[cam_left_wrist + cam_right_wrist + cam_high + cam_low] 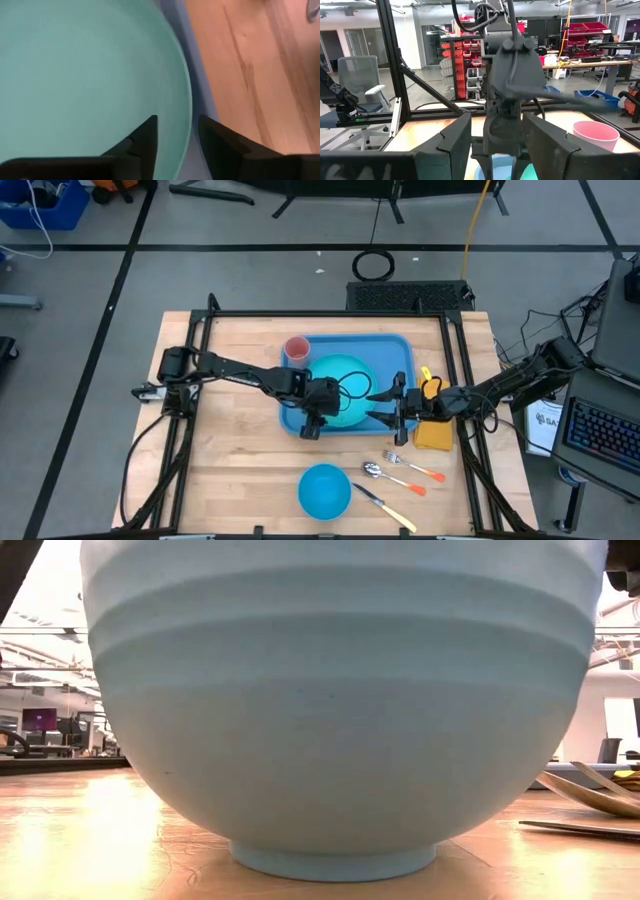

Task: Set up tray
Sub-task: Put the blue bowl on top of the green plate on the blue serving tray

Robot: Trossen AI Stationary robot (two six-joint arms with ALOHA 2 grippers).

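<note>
The blue tray [395,350] lies flat in the middle of the table. A round turquoise plate [345,375] rests in it, and a pink cup [297,350] stands upright at its far left corner. My left gripper [313,423] is open at the plate's near left edge, pointing steeply down. In the left wrist view its fingers [178,122] stand on either side of the plate's rim [189,115], one over the plate and one over the tray's floor [200,95]. My right gripper [383,408] waits open above the tray's right side, with nothing between its fingers [497,130].
A blue bowl [324,490] stands on its foot near the table's front edge and fills the low view [340,710]. A fork [412,465], a spoon [385,473] and a knife [385,505] lie at the front right. An orange-yellow object [432,432] sits beside the tray's right edge.
</note>
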